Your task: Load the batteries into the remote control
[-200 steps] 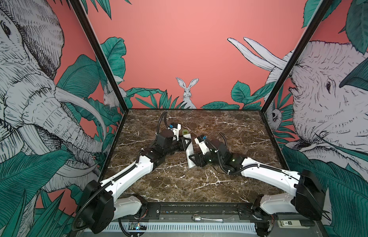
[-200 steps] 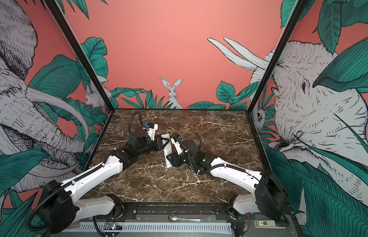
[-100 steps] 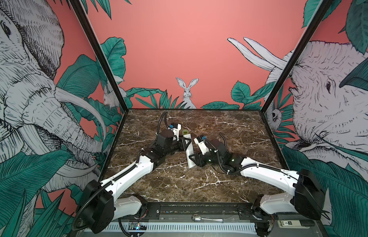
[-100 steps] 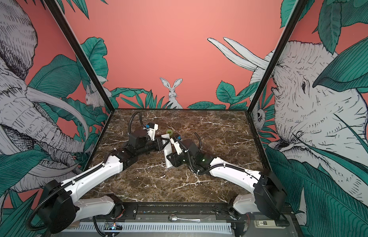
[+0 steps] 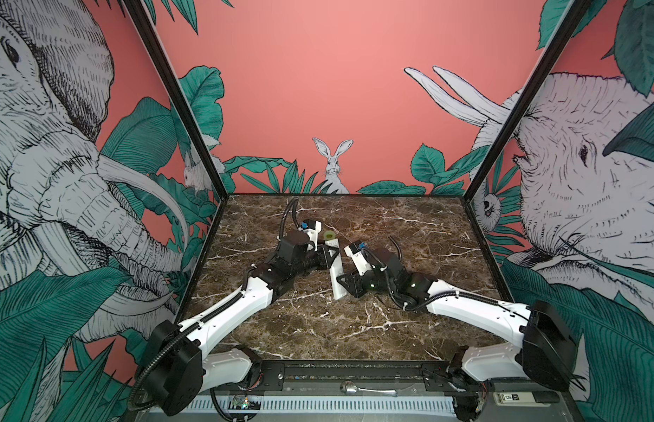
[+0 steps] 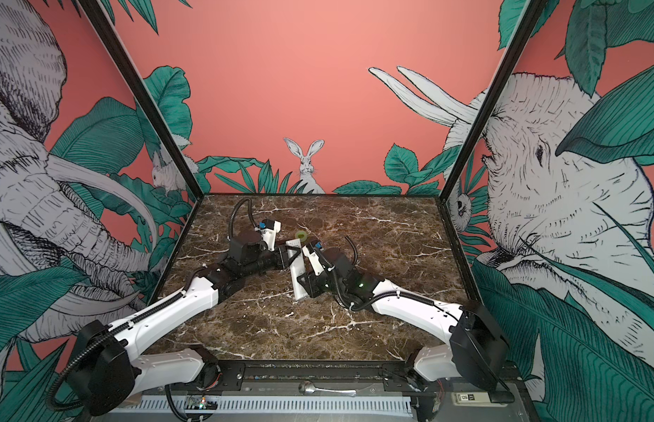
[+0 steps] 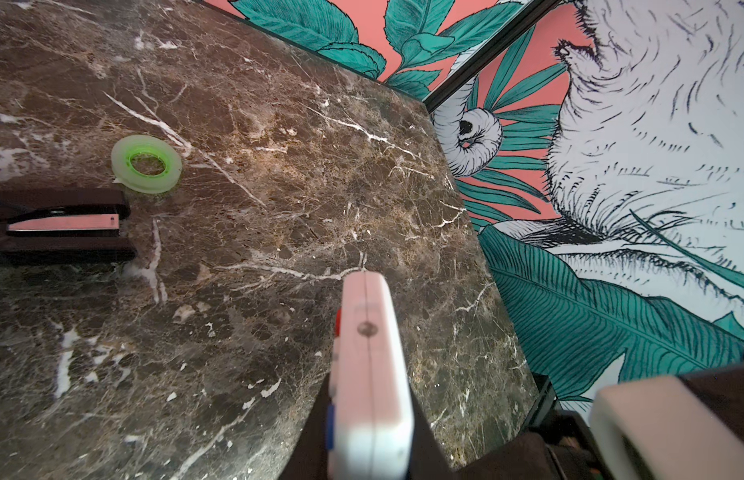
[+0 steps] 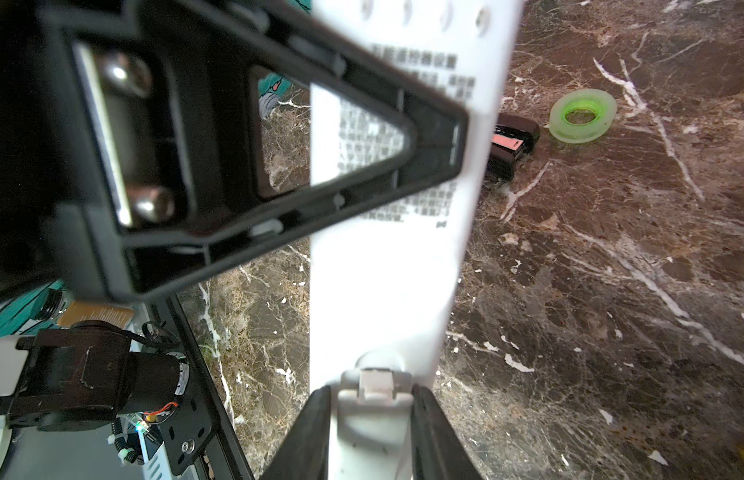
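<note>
Remote control raised over table centre, L gripper clamped at mid-body, R gripper jaws bracketing latch end, contact unclear: prob. light, stiff, slick shell; grip long edges, not cover tab.

Both arms stretch inward and low; left claw clamped, right claw partly closed.

White remote control, green tape roll
</note>
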